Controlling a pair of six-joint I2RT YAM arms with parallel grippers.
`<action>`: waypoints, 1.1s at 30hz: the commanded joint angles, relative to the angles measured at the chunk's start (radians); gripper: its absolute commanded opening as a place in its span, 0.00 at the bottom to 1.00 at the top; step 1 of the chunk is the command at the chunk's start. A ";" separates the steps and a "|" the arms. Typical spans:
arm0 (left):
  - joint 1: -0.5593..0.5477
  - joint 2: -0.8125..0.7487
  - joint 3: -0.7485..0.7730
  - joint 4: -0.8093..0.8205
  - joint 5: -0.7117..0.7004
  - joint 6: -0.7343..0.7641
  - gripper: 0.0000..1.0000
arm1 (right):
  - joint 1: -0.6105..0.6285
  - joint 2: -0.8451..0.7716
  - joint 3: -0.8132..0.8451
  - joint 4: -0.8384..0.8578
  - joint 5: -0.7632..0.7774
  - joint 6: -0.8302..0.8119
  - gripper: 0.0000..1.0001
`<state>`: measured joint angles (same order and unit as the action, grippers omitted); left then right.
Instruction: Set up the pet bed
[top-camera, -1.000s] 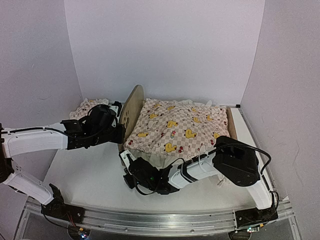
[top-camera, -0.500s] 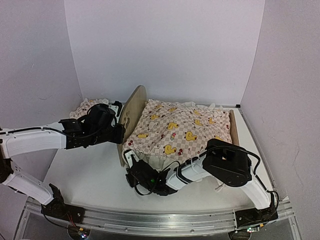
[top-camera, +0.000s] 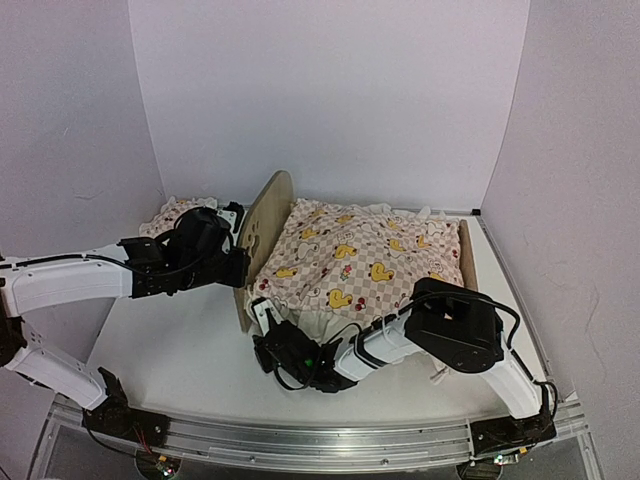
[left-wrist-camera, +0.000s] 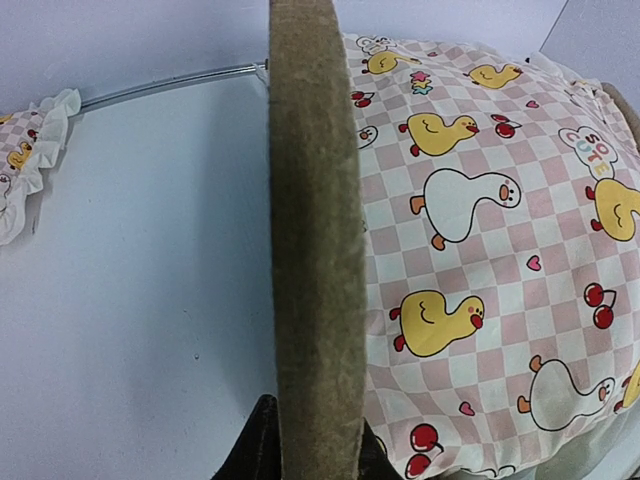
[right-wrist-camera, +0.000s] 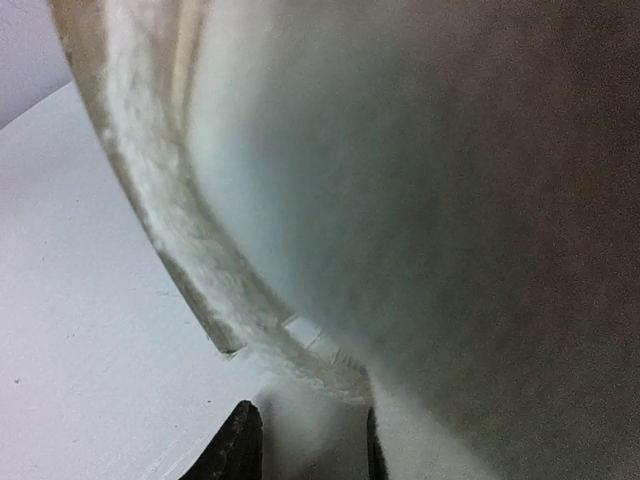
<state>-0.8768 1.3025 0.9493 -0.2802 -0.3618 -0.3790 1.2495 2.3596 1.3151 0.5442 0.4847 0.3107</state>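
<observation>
Left end effector is clenched on the headboard of the pet bed, which stands mid-tabletop under the duck-print cover, while I cannot tell whether the right end effector, at the near corner, grips anything, and I judge cover-fitting in hand, next needing the hem drawn down evenly.

White arm links, black joints, thin black cables.

Duck-print cover over pet bed
</observation>
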 joint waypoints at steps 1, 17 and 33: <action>-0.014 -0.099 0.114 0.202 0.086 -0.015 0.00 | -0.072 0.001 0.034 0.007 0.088 0.059 0.38; -0.014 -0.068 0.120 0.204 0.096 -0.024 0.00 | -0.106 0.123 0.230 -0.146 0.151 0.074 0.37; -0.014 -0.001 0.065 0.275 0.033 -0.014 0.00 | -0.097 -0.177 -0.082 -0.101 -0.189 -0.100 0.00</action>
<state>-0.8616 1.3186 0.9489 -0.2638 -0.3836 -0.3668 1.2201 2.2967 1.2831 0.4259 0.4408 0.2363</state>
